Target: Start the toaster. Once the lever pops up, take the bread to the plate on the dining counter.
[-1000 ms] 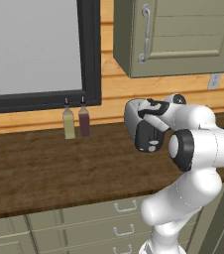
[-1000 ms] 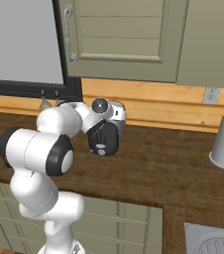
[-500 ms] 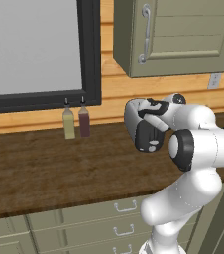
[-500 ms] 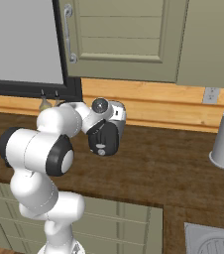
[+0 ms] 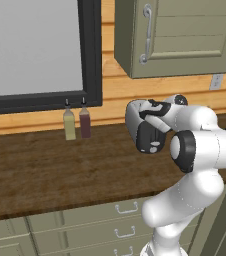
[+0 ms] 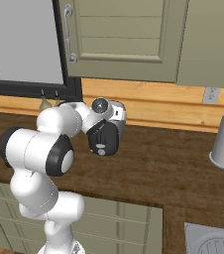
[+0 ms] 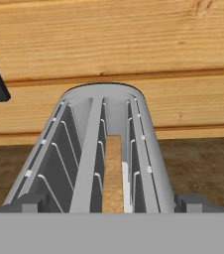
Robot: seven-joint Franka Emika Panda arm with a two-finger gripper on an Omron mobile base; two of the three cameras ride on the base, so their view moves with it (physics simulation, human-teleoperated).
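The toaster (image 7: 104, 149) lies straight ahead of and just under the hand camera, its long axis running away from the gripper toward the wood-plank wall (image 7: 114, 49), with the rounded far end pointing at that wall. The bread (image 7: 114, 173) stands on edge in the right-hand slot, its thin length following the same axis. The near end, where a lever would likely be, is cut off at the bottom of the hand view, so I cannot place the lever. The gripper (image 7: 111, 206) sits over that near end, jaws spread fully and holding nothing, with the finger tips (image 7: 196, 203) flanking the toaster's body above the dark wood countertop (image 7: 203, 163).
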